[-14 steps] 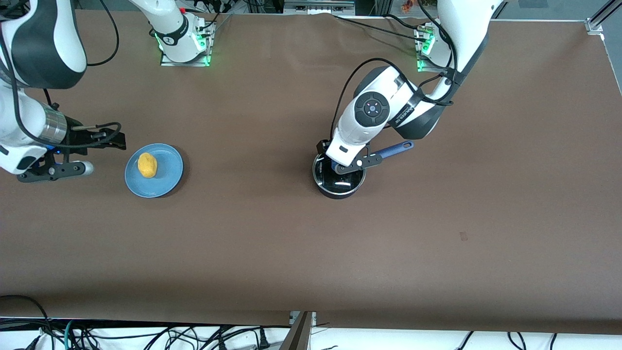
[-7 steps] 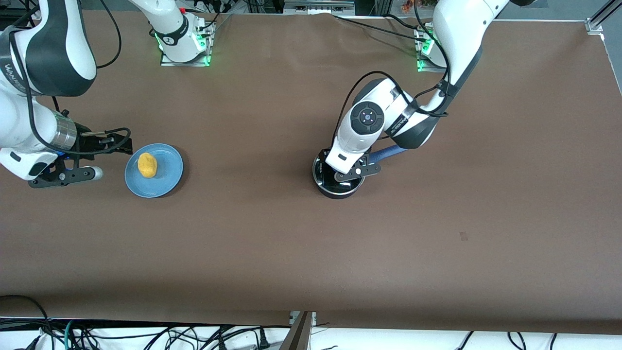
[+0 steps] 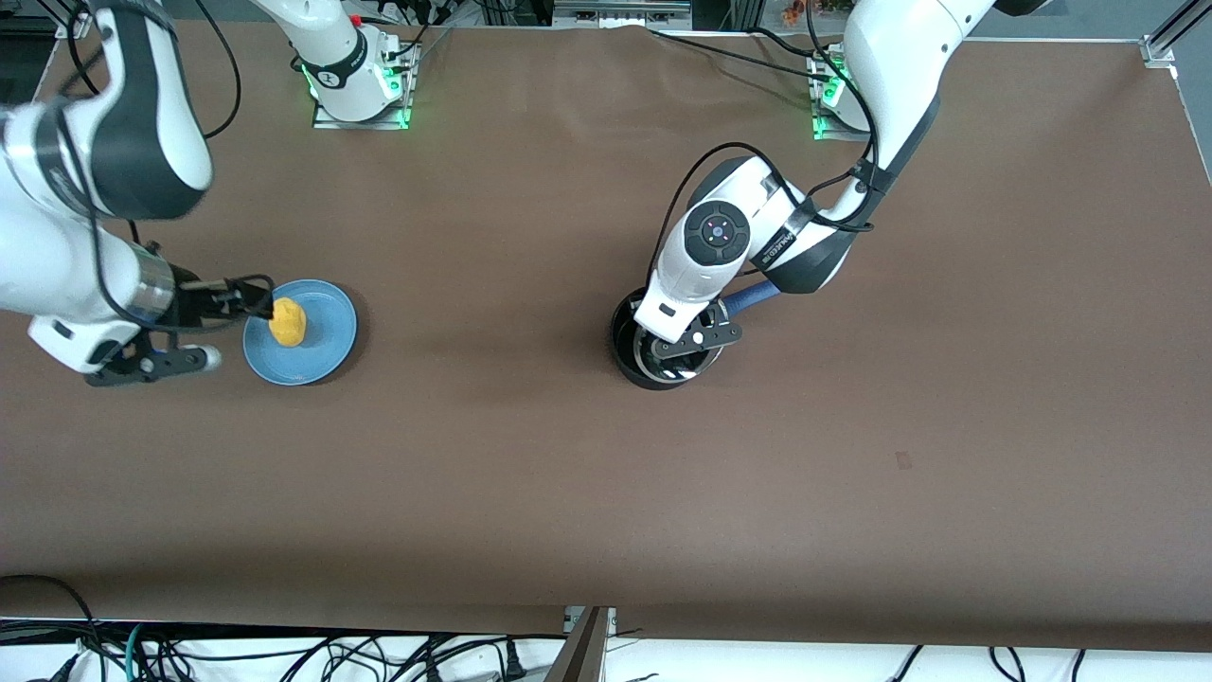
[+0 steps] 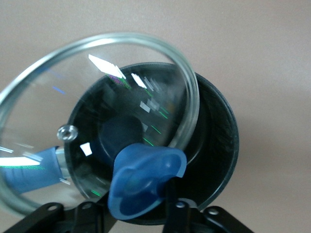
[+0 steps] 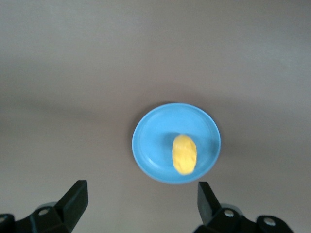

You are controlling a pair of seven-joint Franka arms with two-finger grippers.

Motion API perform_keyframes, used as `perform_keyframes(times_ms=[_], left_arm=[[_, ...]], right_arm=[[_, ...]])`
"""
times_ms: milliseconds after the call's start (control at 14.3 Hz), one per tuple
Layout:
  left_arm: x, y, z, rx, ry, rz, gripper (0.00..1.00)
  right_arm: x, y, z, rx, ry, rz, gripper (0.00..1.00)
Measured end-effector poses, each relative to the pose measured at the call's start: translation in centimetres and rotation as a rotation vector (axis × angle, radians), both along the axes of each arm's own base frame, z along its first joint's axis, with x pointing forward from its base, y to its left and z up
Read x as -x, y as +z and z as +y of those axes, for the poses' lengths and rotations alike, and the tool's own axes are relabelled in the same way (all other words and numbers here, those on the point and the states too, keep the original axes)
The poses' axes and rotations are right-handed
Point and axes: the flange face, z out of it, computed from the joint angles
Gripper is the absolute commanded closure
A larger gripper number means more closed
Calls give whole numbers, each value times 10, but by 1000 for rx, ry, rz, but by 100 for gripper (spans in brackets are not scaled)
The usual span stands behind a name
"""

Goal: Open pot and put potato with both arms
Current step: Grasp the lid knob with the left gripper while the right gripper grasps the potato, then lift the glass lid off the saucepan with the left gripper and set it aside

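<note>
The black pot (image 3: pixel 627 350) stands mid-table, its blue handle (image 3: pixel 753 296) partly under the left arm. My left gripper (image 3: pixel 670 345) is shut on the blue knob (image 4: pixel 146 179) of the glass lid (image 4: pixel 97 92). It holds the lid tilted just above the pot (image 4: pixel 218 145), so part of the pot's mouth is uncovered. The lid's steel rim also shows in the front view (image 3: pixel 665 367). The yellow potato (image 3: pixel 287 322) lies on a light-blue plate (image 3: pixel 327 346) toward the right arm's end. My right gripper (image 3: pixel 254 297) is open over the plate's edge, with the potato (image 5: pixel 184 154) ahead of its jaws (image 5: pixel 141 199).
The brown table (image 3: pixel 530 474) is bare around the pot and the plate (image 5: pixel 150 141). The arm bases with green lights (image 3: pixel 360 90) stand along the table's edge farthest from the front camera. Cables hang at the edge nearest to it.
The left gripper has raised and tilted the lid off the pot. The right arm has moved toward the plate, but its gripper is still high above the table.
</note>
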Motion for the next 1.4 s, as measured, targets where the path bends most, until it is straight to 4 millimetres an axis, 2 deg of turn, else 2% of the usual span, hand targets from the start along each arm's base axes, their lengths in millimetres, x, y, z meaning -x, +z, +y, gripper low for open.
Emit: perform_keyframes(times_ms=[140, 279, 419, 628, 767, 907, 1047, 1256, 1326, 1395], left_arm=[[-5, 5, 4, 3, -2, -4, 100], [-12, 14, 11, -2, -3, -3, 100], [-15, 19, 15, -7, 0, -1, 100], [-17, 23, 18, -10, 7, 10, 100], [-26, 35, 34, 8, 32, 43, 100], [-47, 57, 76, 48, 15, 100, 100], [-68, 76, 133, 72, -1, 131, 100], [-85, 81, 214, 82, -33, 184, 100], [-89, 78, 242, 93, -51, 204, 100], [-92, 75, 270, 106, -65, 220, 100]], right_arm=[[1, -49, -2, 0, -2, -1, 0], [10, -85, -7, 4, -6, 26, 0], [16, -104, -16, 2, 16, 36, 0], [27, -131, -44, -1, 45, 40, 0], [36, -148, -61, -3, 71, 44, 0], [46, -166, -77, -2, 82, 44, 0], [57, -187, -82, -2, 81, 39, 0], [73, -211, -81, -2, 84, 30, 0], [77, -216, -81, -2, 84, 27, 6], [81, -220, -81, -2, 84, 27, 27]])
